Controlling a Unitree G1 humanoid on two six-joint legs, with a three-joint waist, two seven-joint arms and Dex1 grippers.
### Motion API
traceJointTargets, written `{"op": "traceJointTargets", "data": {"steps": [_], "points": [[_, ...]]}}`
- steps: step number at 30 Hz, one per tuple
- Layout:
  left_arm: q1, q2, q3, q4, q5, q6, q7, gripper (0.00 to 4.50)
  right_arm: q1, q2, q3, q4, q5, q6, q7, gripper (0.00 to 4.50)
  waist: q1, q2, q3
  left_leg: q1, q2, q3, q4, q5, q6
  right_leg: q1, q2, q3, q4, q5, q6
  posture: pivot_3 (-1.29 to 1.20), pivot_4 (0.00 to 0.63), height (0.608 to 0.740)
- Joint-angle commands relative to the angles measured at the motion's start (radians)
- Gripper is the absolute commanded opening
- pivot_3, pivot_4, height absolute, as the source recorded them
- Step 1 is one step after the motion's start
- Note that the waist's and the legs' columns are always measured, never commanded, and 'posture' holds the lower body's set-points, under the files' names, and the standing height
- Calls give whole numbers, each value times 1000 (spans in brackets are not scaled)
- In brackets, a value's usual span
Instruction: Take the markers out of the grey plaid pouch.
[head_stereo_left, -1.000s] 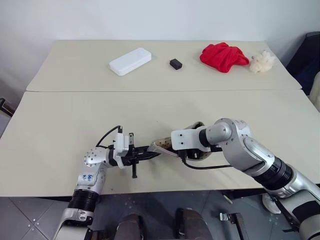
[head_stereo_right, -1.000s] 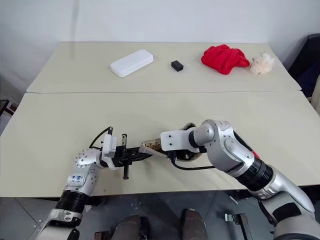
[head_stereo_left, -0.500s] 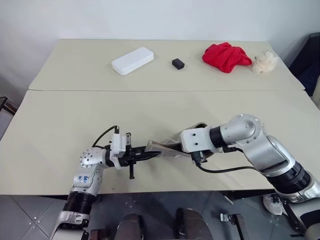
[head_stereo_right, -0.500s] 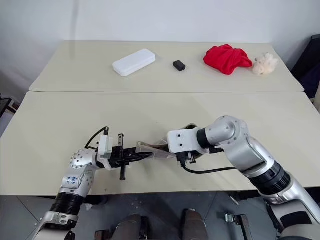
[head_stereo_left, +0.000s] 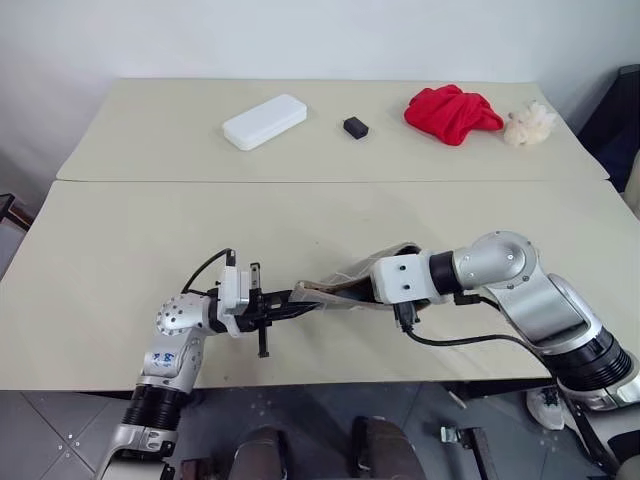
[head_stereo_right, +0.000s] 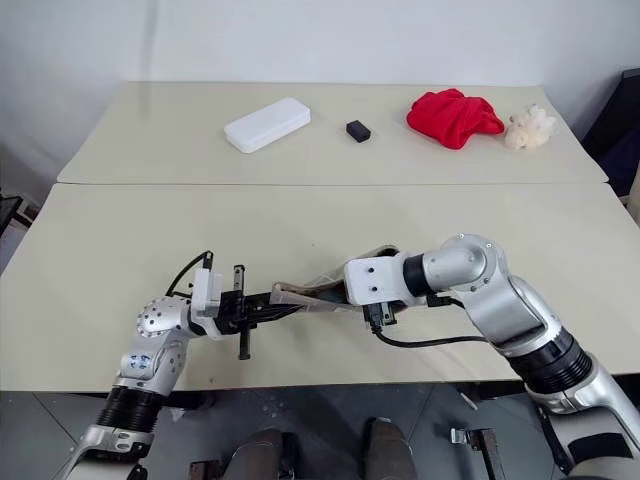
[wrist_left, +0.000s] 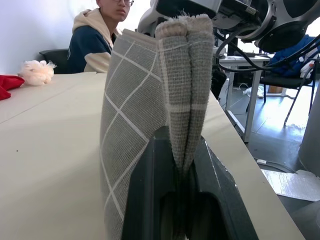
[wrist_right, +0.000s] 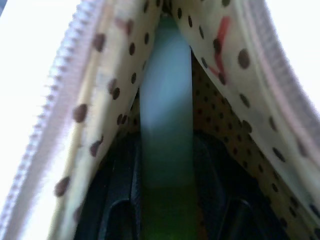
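While the left gripper (head_stereo_left: 300, 299) pinches shut the soft, floppy grey plaid fabric pouch (head_stereo_left: 345, 288) at table's six o'clock, the right gripper (wrist_right: 167, 220), inside, clasps a smooth pale-green marker (wrist_right: 166, 120), best gripped mid-barrel.

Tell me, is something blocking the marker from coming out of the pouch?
Nothing visible does. The right gripper is inside the open grey plaid pouch, closed on a pale marker. The left gripper pinches the pouch's other end.
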Motion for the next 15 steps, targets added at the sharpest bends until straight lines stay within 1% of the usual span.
{"op": "traceJointTargets", "data": {"steps": [1,3,6,8,11,15], "points": [[43,42,24,2,11,-33,-20,0,3,-38,-96,-9,-17,135,-70,1102,0,0,0,0,0,0,0,0,0,0,0,0,0,0,0,0,150,740],[46,44,20,2,15,-44,-22,0,14,-44,-87,-24,-13,139,-71,1102,0,0,0,0,0,0,0,0,0,0,0,0,0,0,0,0,150,740],[45,47,22,13,31,-98,-29,0,43,-22,-110,-45,49,166,-69,1102,0,0,0,0,0,0,0,0,0,0,0,0,0,0,0,0,150,740],[42,51,33,32,41,-155,-34,0,68,-27,-136,-34,103,152,-54,1102,1,0,0,0,0,0,0,0,0,0,0,0,0,0,0,0,150,740],[28,68,51,74,55,-230,-34,0,86,-59,-164,23,108,70,-57,1102,2,0,0,0,0,0,0,0,0,0,0,0,0,0,0,0,150,740],[12,99,50,128,66,-292,-49,0,83,-64,-175,55,107,19,-82,1102,0,0,0,0,0,0,0,0,0,0,0,0,0,0,0,0,150,740]]}}
